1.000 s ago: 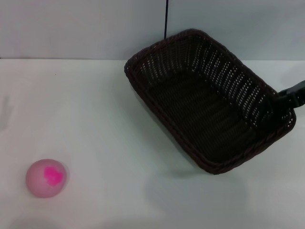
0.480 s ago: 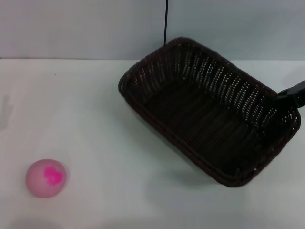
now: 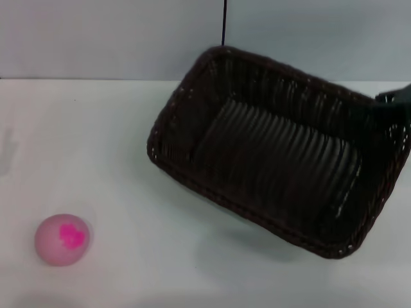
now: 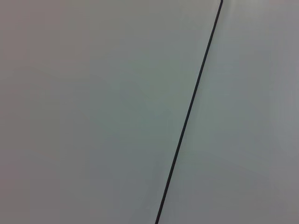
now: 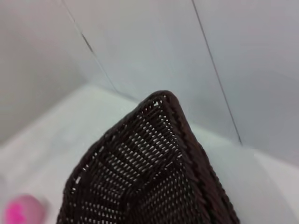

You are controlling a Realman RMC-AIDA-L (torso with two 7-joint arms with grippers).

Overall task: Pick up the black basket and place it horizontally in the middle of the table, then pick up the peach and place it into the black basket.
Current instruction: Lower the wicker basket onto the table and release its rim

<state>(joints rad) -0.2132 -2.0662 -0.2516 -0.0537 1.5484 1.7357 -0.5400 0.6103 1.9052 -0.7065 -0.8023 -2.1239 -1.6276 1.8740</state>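
- White table [image 3: 128, 160] in front of a pale wall with a thin dark seam [image 3: 223, 22].
- The black basket [image 3: 276, 160] is tilted, lifted on the table's right side.
- Right gripper [image 3: 395, 102] sits at its far right rim; grip state: holding the basket.
- The peach [image 3: 62, 239] rests near left, well apart.
- Left gripper is out of sight.

Free room and obstacles. The black basket [image 3: 276, 160] fills the right half of the table [image 3: 128, 147], tilted, its open mouth turned toward the camera and unobstructed. The right gripper [image 3: 395, 102] meets its far right rim, closing off that corner. The peach [image 3: 61, 239] sits alone at the near left, well apart from the basket, open on every side. Bare tabletop lies between them. A wall [image 3: 115, 38] bounds the far edge.
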